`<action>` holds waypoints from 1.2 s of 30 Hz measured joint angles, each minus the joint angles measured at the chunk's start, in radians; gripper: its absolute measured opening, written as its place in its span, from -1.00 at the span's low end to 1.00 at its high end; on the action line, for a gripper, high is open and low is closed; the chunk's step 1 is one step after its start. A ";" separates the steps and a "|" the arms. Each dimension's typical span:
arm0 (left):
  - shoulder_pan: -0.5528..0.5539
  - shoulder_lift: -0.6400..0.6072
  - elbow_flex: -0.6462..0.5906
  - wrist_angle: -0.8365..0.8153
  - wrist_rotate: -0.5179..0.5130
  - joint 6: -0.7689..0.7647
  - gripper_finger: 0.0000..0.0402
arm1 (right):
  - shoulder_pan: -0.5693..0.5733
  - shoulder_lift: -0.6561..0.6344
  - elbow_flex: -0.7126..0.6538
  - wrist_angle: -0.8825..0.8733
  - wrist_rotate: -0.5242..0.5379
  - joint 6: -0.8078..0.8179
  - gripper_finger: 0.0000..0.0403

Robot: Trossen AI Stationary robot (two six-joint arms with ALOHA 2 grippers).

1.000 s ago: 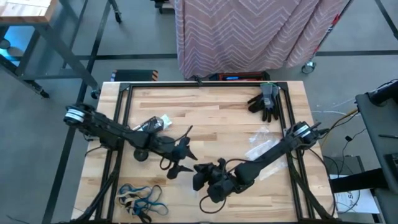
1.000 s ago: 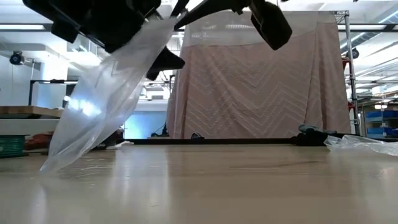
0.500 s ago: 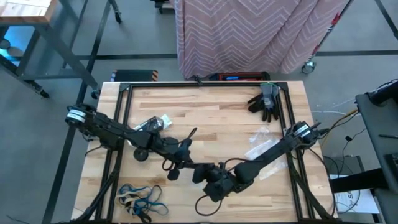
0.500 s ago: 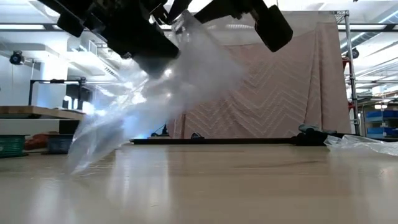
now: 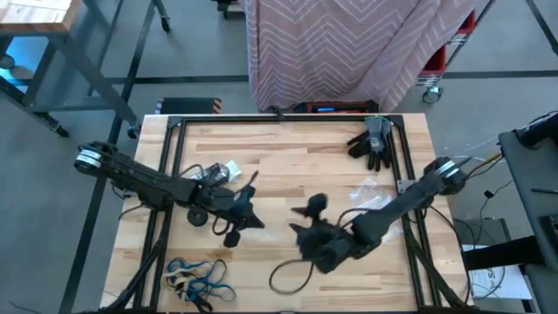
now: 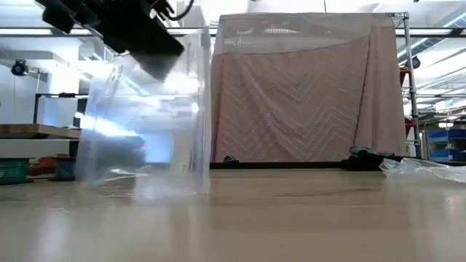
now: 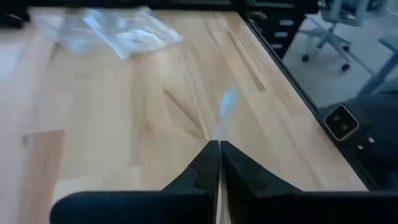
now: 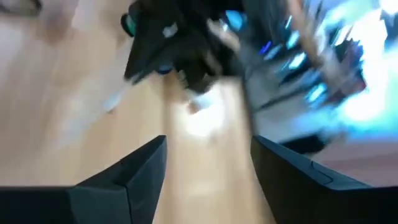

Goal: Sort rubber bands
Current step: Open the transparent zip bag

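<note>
Left gripper [image 7: 219, 163] pinched tight on clear bag [image 6: 145, 116], dangling it over table [image 5: 296, 157] mid-left, mouth up (probably readying it for filling). Right gripper [image 8: 208, 168] spread wide, empty, centre-right. Rubber bands [image 5: 196, 279] heaped near-left, untouched.

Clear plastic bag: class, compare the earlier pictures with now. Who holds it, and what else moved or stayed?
The left gripper has shut its jaws on the clear plastic bag; the right gripper let go, jaws open, and drew back to the right. The bag now hangs upright. The rubber bands and gloves stayed put.
</note>
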 joint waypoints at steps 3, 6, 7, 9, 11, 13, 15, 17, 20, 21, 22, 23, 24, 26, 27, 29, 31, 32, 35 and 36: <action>-0.002 -0.047 -0.043 0.061 -0.012 -0.001 -1.00 | 0.021 -0.063 -0.129 0.049 -0.004 0.192 0.09; -0.003 -0.089 -0.071 0.101 -0.012 -0.005 -1.00 | 0.051 -0.106 -0.297 0.293 -0.006 0.292 0.03; -0.003 -0.097 -0.077 0.099 -0.012 -0.007 -1.00 | 0.057 -0.110 -0.360 0.412 -0.007 0.301 0.02; -0.004 -0.110 -0.085 0.101 -0.012 -0.009 -1.00 | 0.060 -0.092 -0.486 0.712 -0.007 0.295 0.00; -0.004 -0.118 -0.091 0.118 -0.012 -0.009 -1.00 | 0.058 -0.039 -0.588 1.041 -0.019 0.266 -0.01; -0.004 -0.119 -0.095 0.141 -0.012 -0.009 -1.00 | 0.045 0.038 -0.646 1.335 -0.032 0.207 0.00; -0.004 -0.116 -0.097 0.147 -0.012 -0.009 -1.00 | 0.031 0.124 -0.663 1.555 -0.048 0.146 0.00; -0.004 -0.108 -0.097 0.147 -0.012 -0.009 -1.00 | 0.018 0.204 -0.655 1.696 -0.060 0.108 -0.01; -0.004 -0.095 -0.097 0.147 -0.012 -0.009 -1.00 | 0.002 0.286 -0.607 1.778 -0.075 0.072 -0.03; -0.004 -0.094 -0.097 0.147 -0.012 -0.009 -1.00 | -0.003 0.303 -0.586 1.775 -0.086 0.072 -0.04; -0.004 -0.093 -0.097 0.147 -0.012 -0.009 -1.00 | -0.009 0.319 -0.565 1.768 -0.102 0.071 -0.05; -0.004 -0.093 -0.097 0.147 -0.012 -0.009 -1.00 | -0.015 0.335 -0.544 1.759 -0.102 0.075 -0.06; -0.004 -0.093 -0.097 0.149 -0.012 -0.009 -1.00 | -0.020 0.347 -0.525 1.745 -0.101 0.086 -0.07; -0.004 -0.095 -0.097 0.148 -0.012 -0.009 -1.00 | -0.032 0.364 -0.499 1.734 -0.100 0.084 -0.10; -0.004 -0.097 -0.097 0.148 -0.010 -0.010 -1.00 | -0.038 0.369 -0.486 1.735 -0.099 0.074 -0.12; -0.005 -0.099 -0.097 0.149 -0.004 -0.017 -1.00 | -0.049 0.368 -0.471 1.727 -0.093 0.059 -0.17; -0.005 -0.099 -0.097 0.148 -0.004 -0.019 -1.00 | -0.061 0.358 -0.460 1.672 -0.095 0.059 -0.24; -0.005 -0.099 -0.097 0.149 -0.004 -0.020 -1.00 | -0.066 0.351 -0.455 1.643 -0.103 0.058 -0.29; -0.005 -0.099 -0.097 0.155 -0.004 -0.019 -1.00 | -0.072 0.321 -0.441 1.542 -0.113 0.062 -0.48; -0.005 -0.100 -0.097 0.156 -0.003 -0.019 -1.00 | -0.075 0.312 -0.435 1.512 -0.126 0.072 -0.57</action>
